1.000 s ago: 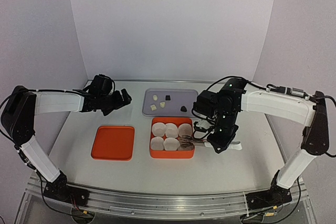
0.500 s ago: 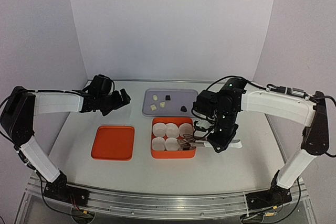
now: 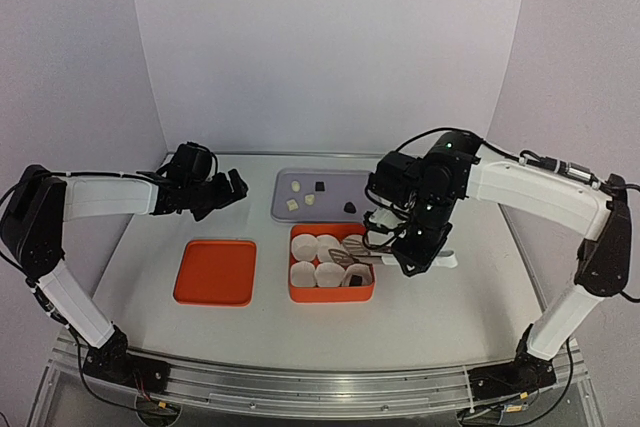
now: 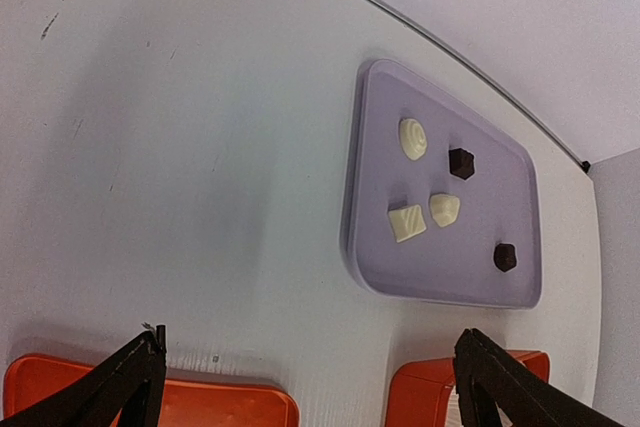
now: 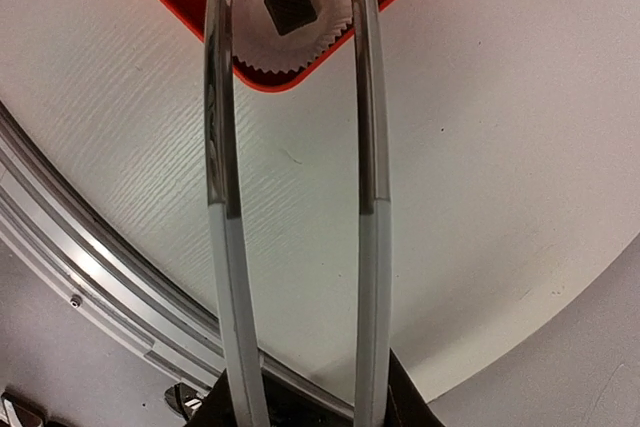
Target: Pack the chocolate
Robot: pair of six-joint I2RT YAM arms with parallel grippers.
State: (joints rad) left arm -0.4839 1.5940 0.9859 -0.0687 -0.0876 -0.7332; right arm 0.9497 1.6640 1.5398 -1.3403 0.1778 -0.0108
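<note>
Table: white table (image 3: 450, 322), with both arm bases at its near edge.
Left arm: rises from the near left corner and bends its elbow out at the left edge. The forearm runs level to the right, toward the far edge.
Left pincer (image 4: 312, 337): wide open with nothing between the black fingers (image 4: 130, 387). It points at the tray from that tray's left and stops short of it.
Right arm: rises from the near right corner and bends its elbow at the right edge. The forearm reaches left to mid-table, with the wrist bent down.
Right pincer (image 3: 410, 261): clamped on the handle end of the silver metal tongs with white grips (image 5: 222, 147).
Tongs: the arms are spread and slant down over the box. In the wrist view they pass either side of one cup; the tips are cut off at the frame edge, so I cannot tell whether they touch it.
Tray: lavender rectangular tray (image 4: 520, 162), at the middle of the far edge.
On tray: three cream-white chocolates (image 4: 413, 137) and two dark chocolates (image 4: 461, 162), all lying apart.
Box: orange square plastic box (image 3: 330, 297), mid-table just nearer than the tray. It holds white fluted paper cups (image 3: 303, 243) in two rows of three.
In box: one dark brown square chocolate (image 5: 291, 7), in the cup at the box corner toward the near and right edges.
Lid: flat orange square lid (image 3: 215, 272), left of the box and apart from it.
</note>
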